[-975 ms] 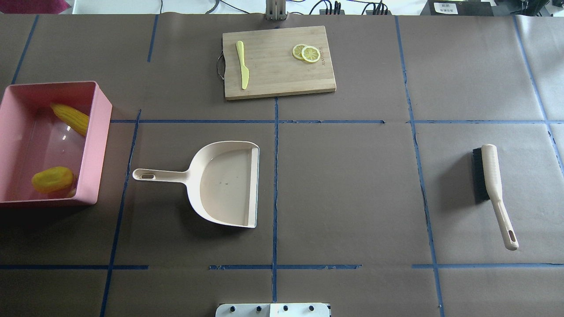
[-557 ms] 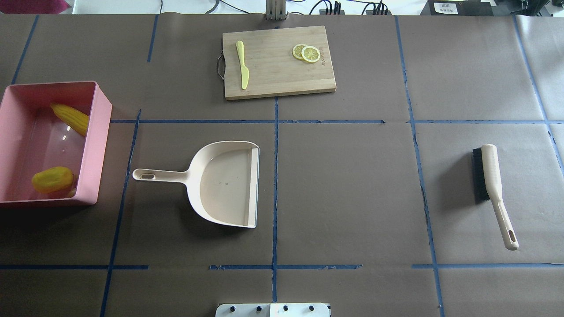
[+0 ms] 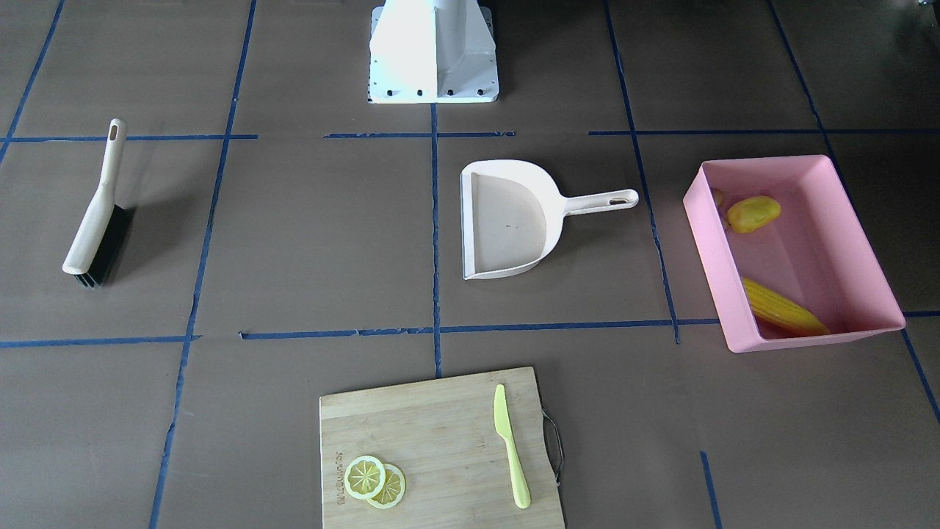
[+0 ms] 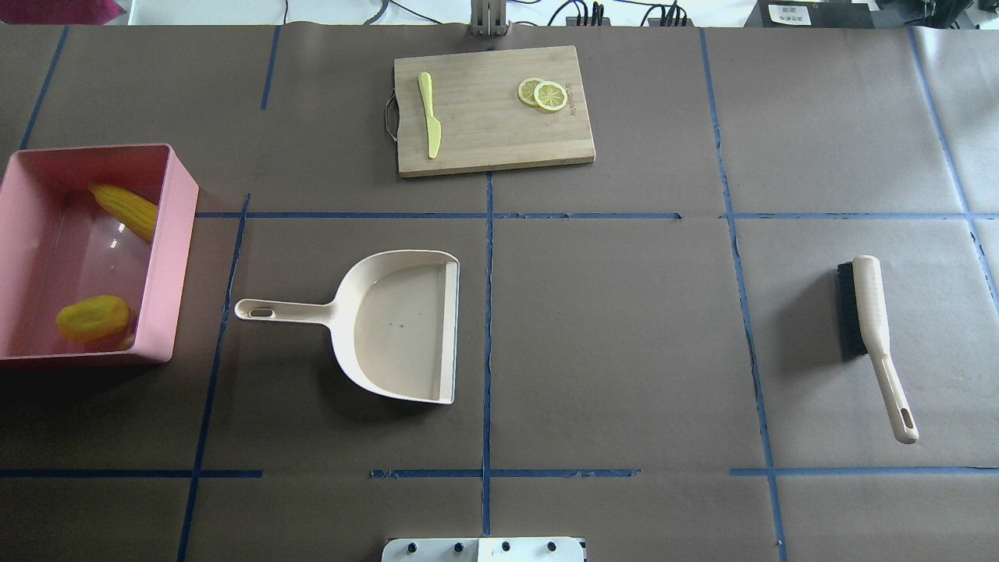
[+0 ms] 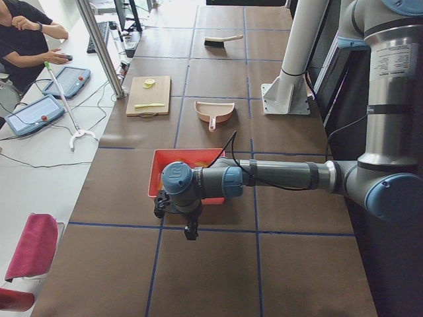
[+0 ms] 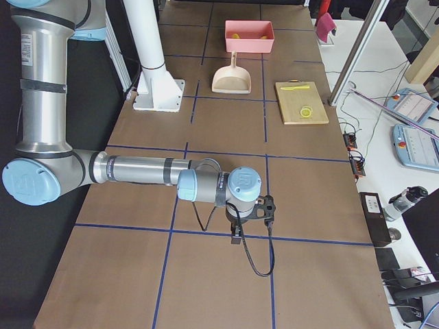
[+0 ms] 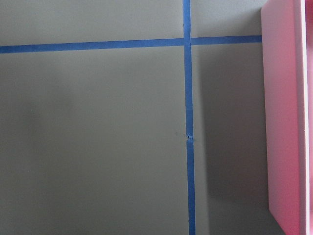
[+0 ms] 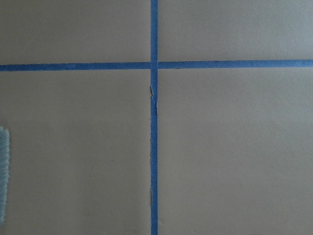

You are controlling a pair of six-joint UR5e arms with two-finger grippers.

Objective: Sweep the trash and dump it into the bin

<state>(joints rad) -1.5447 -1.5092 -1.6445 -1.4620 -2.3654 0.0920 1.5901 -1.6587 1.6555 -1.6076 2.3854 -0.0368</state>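
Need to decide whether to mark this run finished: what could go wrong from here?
The left arm hangs close beside the bin; its next move might nudge it. Of the ginger root only a sliver shows beside the potato lump, so a check could miss it.

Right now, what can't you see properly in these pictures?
- Ginger root: in the overhead view, nearly all of it is hidden behind the potato lump and the wall of the pink bin.
- Left fingers and right fingers: they show in the side views only, too small and dark to tell open or shut. The wrist views miss them.
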